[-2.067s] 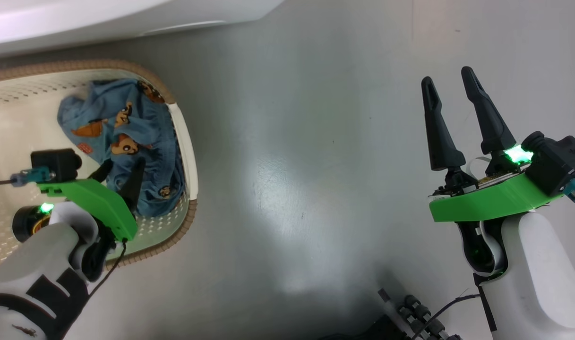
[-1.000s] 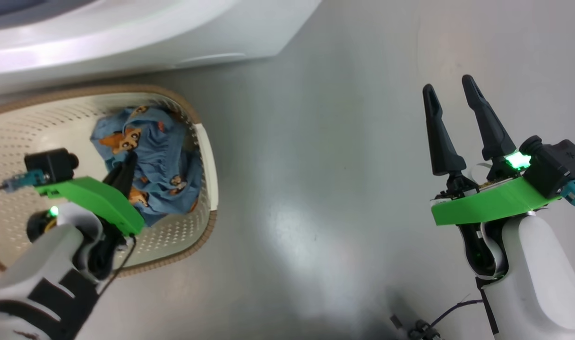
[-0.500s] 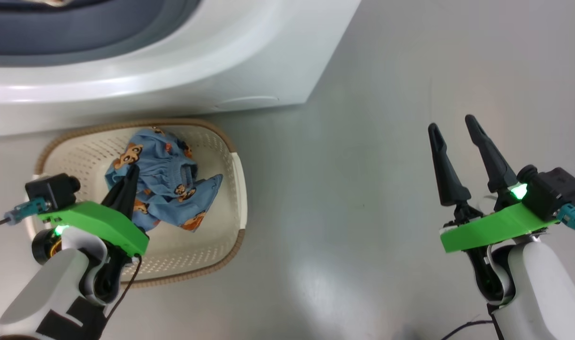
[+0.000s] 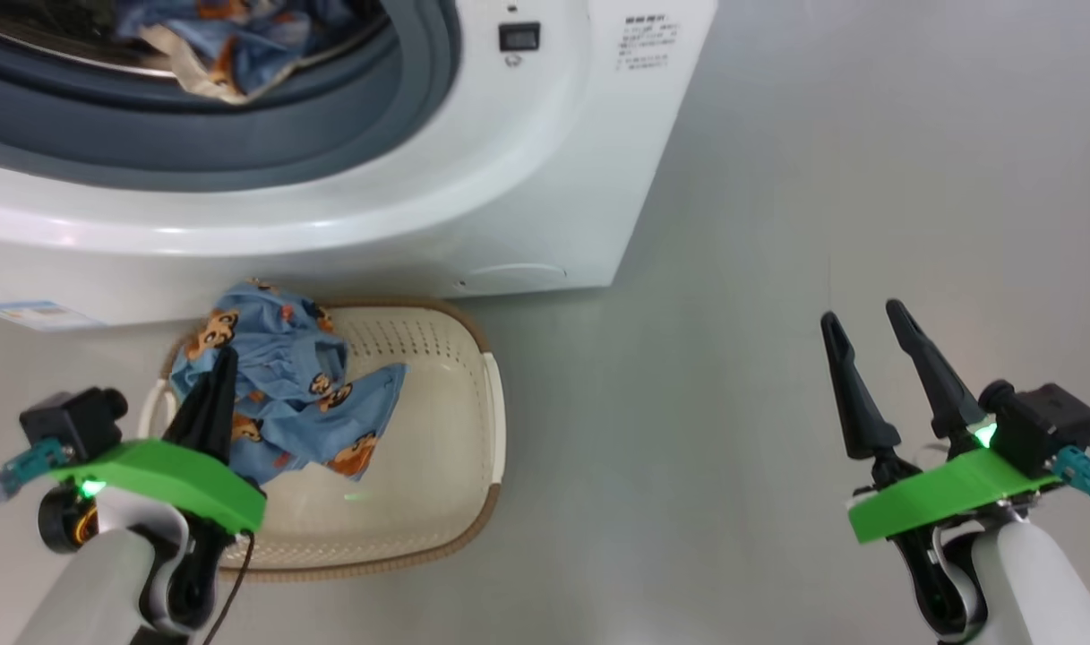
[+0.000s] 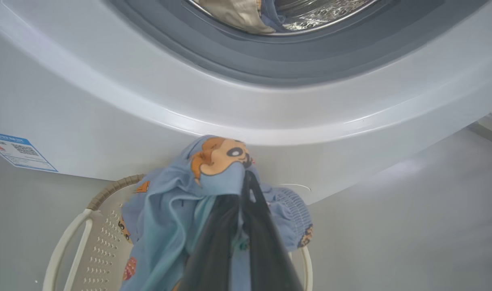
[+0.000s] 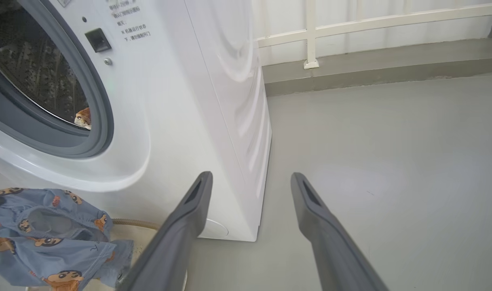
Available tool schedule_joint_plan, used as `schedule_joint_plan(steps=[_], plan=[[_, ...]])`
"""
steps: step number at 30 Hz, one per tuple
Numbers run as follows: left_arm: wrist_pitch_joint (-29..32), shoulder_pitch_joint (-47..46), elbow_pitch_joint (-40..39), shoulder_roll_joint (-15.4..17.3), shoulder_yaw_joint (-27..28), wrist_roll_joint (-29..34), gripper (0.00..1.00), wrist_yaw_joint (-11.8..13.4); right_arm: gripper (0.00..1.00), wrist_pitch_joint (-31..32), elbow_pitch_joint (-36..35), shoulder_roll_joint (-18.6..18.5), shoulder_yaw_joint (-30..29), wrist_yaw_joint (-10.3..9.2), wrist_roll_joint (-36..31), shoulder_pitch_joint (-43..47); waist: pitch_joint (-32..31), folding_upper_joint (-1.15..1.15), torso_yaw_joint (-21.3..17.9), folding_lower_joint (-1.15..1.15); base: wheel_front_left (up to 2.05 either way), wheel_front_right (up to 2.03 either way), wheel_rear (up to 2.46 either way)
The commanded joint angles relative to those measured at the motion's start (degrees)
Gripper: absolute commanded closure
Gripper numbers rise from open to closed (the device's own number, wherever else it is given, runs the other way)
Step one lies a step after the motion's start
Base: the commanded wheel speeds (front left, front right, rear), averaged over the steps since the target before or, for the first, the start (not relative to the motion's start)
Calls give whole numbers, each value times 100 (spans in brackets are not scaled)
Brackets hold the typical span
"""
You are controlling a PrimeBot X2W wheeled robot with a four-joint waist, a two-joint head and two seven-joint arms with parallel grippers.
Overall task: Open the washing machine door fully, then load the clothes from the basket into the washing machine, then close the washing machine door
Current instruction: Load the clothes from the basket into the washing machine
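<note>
My left gripper (image 4: 225, 356) is shut on a light blue bear-print garment (image 4: 303, 394), holding it up over the cream basket (image 4: 437, 502). In the left wrist view the cloth (image 5: 177, 202) drapes around my closed fingers (image 5: 254, 226) just below the washing machine (image 5: 108, 121). The white washing machine (image 4: 527, 179) stands behind the basket with its grey gasket mouth uncovered, and more printed clothes (image 4: 231, 45) lie in the drum. The washing machine door is out of view. My right gripper (image 4: 862, 315) hangs open over bare floor, well right of the machine (image 6: 213, 101).
The grey floor (image 4: 777, 224) stretches right of the machine. A white railing and a low kerb (image 6: 371, 68) run along the far side. A blue label (image 5: 17, 150) sits low on the washer's front.
The head view has tilted up, bringing the washer's mouth into sight. My left gripper has lifted the garment up out of the basket. The right gripper stays open.
</note>
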Motion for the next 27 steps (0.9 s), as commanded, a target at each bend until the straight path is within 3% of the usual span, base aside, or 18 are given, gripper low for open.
schedule_joint_plan(steps=[1,16,27], plan=[[-60,153,-227,153,350,162,100,-9,0,-28,-108,-63,103,8,53,193,-310,0,138,0,0,0,0],[-60,1233,-1455,-191,1594,1687,100,-9,0,-28,-166,-203,-104,8,95,568,-614,0,359,0,0,0,0],[-60,2011,-2397,-548,2167,2215,100,-9,0,-28,-210,-247,-174,8,102,671,-648,0,393,0,0,0,0]])
